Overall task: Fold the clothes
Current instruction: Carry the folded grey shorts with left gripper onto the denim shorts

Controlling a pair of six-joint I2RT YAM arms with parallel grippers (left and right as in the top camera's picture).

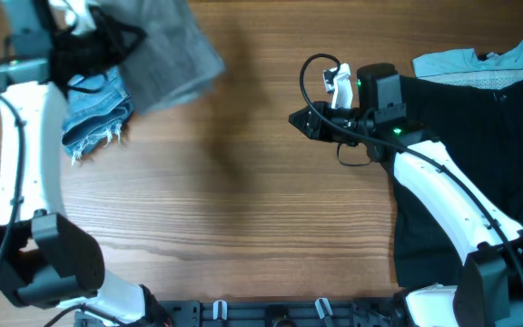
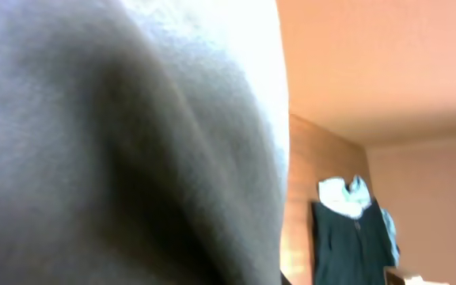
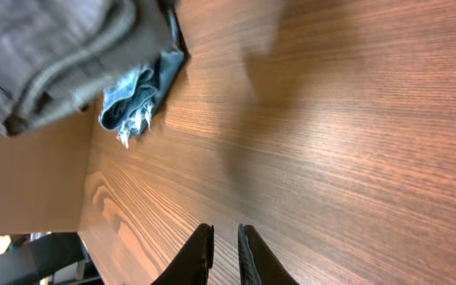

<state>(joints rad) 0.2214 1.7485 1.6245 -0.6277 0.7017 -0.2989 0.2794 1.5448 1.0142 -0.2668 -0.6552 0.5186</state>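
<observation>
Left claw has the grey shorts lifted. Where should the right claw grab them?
The loose right-hand corner of the grey shorts, coming in from the right over bare table. That corner hangs free, nearest the right claw and clear of the left claw and denim shorts.

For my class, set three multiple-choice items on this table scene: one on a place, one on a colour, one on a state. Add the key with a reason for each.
1. Where do the frayed denim shorts lie?
A. By the left arm, next to the grey shorts
B. Under the right arm
C. At the table's centre

2. What colour is the large garment beneath the right arm?
A. Red
B. Black
C. Yellow

3. What does the right gripper hold?
A. The denim shorts
B. The grey shorts
C. Nothing

Key: A, the overhead view shows them at far left. B, dark cloth is spread there. C, its fingers are close together over the bare table.
</observation>
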